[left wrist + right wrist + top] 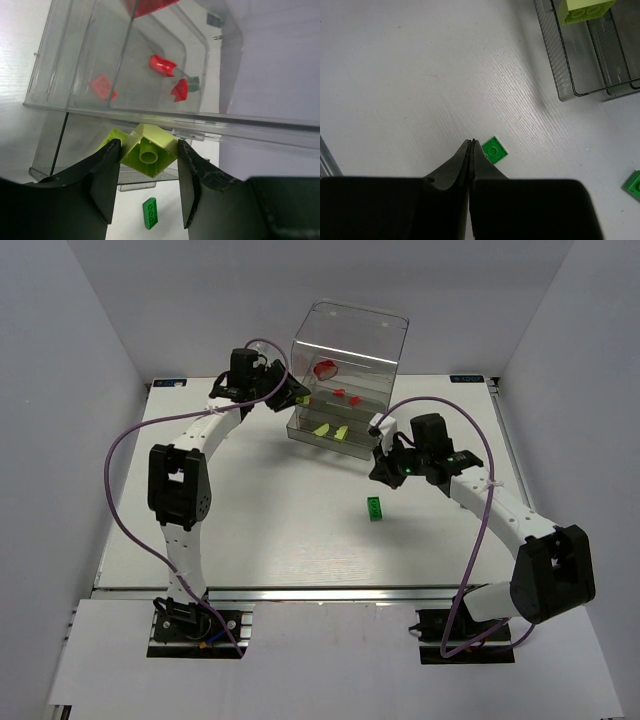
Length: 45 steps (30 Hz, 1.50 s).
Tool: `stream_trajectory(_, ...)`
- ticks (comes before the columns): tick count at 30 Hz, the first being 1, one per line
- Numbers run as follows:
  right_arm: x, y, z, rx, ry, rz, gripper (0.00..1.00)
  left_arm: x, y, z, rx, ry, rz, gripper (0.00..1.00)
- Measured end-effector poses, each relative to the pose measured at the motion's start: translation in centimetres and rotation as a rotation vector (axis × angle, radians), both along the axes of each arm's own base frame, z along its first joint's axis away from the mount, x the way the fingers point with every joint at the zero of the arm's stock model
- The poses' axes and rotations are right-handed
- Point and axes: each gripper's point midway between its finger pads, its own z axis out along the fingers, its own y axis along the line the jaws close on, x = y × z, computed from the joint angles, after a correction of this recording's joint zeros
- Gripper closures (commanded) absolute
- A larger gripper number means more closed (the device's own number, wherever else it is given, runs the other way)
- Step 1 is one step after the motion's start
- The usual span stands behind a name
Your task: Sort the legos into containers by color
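Right wrist: 2 green legos [494,149] [633,185] on table [395,75].

1 clear container [349,345]; drawer count, can't tell. Red legos: 1 big rounded red piece [326,368] + 2 small red bricks [338,393] for sure; a 3rd faint red shape [102,86] in the left wrist view, poss. a reflection. Yellow-green: 3 total, i.e. 2 low in the container, 1 yellow-green brick [147,150] between the left fingers [102,180]. Green bricks [495,150]: 2 on the surface [395,75], maybe 1 darker green brick [192,82] inside the container. Arms: 2, left arm [180,485] & right arm [500,505].
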Motion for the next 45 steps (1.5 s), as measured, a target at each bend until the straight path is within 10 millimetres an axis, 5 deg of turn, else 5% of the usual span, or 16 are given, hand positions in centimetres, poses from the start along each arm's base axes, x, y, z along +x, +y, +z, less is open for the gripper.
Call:
stream_trajectory(6, 0.3, -0.5, 0.1, 0.001, -0.004, -0.015, 1.0, -0.3, -0.5, -1.9, 0.018, 0.053, 0.005, 0.81)
stream_trajectory(11, 0.4, -0.5, 0.2, 0.001, -0.005, -0.017, 0.99, -0.3, -0.6, -1.9, 0.021, 0.053, 0.009, 0.55)
stream_trajectory(16, 0.4, -0.6, 0.2, -0.002, -0.011, -0.014, 0.63, -0.7, -1.1, -2.2, 0.027, 0.066, 0.003, 0.44)
stream_trajectory(19, 0.5, -0.7, 0.1, -0.006, -0.017, -0.008, 0.53, -0.9, -1.4, -2.3, 0.029, 0.07, -0.001, 0.43)
stream_trajectory(25, 0.3, -0.6, 0.1, -0.004, -0.016, 0.005, 0.42, -0.9, -1.4, -2.2, 0.025, 0.072, -0.001, 0.38)
stream_trajectory(32, 0.2, -0.4, 0.2, -0.005, -0.017, 0.029, 0.4, -0.8, -1.5, -2.2, 0.022, 0.068, -0.001, 0.33)
stream_trajectory(35, 0.0, -0.3, 0.4, -0.003, -0.015, 0.046, 0.42, -1.1, -1.5, -2.7, 0.017, 0.07, -0.005, 0.39)
stream_trajectory(36, -0.1, -0.2, 0.4, -0.002, -0.019, 0.059, 0.46, -1.3, -1.5, -3.2, 0.015, 0.078, -0.006, 0.45)
stream_trajectory(37, -0.2, -0.1, 0.5, 0.001, -0.022, 0.074, 0.51, -1.6, -1.5, -3.6, 0.013, 0.086, -0.007, 0.61)
stream_trajectory(40, -0.7, 0.2, 0.6, 0.005, -0.05, 0.143, 0.87, -2.9, -1.2, -5.0, 0.014, 0.12, -0.009, 0.93)
stream_trajectory(41, -0.8, 0.4, 0.7, 0.006, -0.066, 0.171, 1.0, -3.4, -1.0, -5.1, 0.013, 0.122, -0.013, 0.97)
stream_trajectory(45, -1.5, 1.1, 1.1, 0.015, -0.156, 0.315, 1.0, -7.3, 0.4, -2.9, -0.002, 0.07, -0.031, 0.9)
